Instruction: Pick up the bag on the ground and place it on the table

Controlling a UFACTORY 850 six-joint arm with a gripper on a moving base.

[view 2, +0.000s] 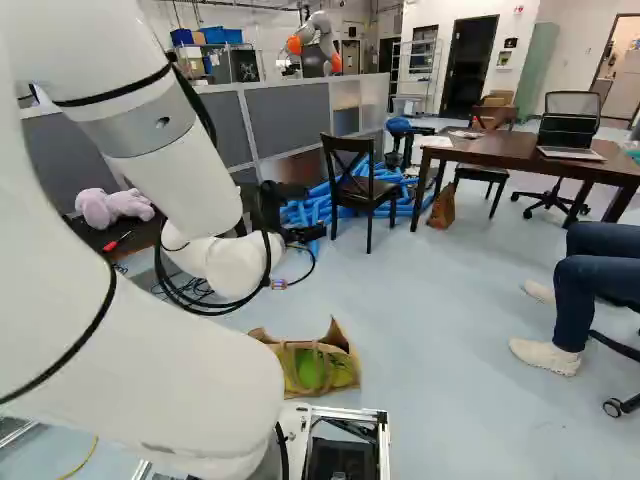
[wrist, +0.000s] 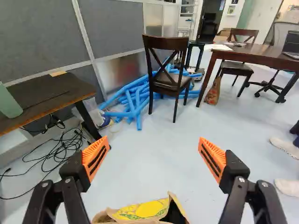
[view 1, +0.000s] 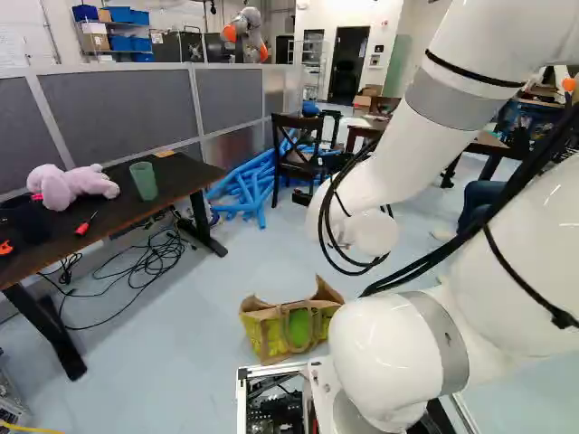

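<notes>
One bag [view 2: 318, 370] lies on the floor [view 2: 430, 340], below the open hand [view 2: 303, 232].

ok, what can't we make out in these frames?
- Bag contents: both base views, hidden by its near side; wrist view, cut off by bottom edge.
- Orange item on the desk: left base view, cut off by left edge.
- Gripper: left base view, hidden behind the arm.

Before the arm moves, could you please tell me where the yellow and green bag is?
The bag sits on the floor, low in the left base view's middle, just ahead of the base.
</notes>
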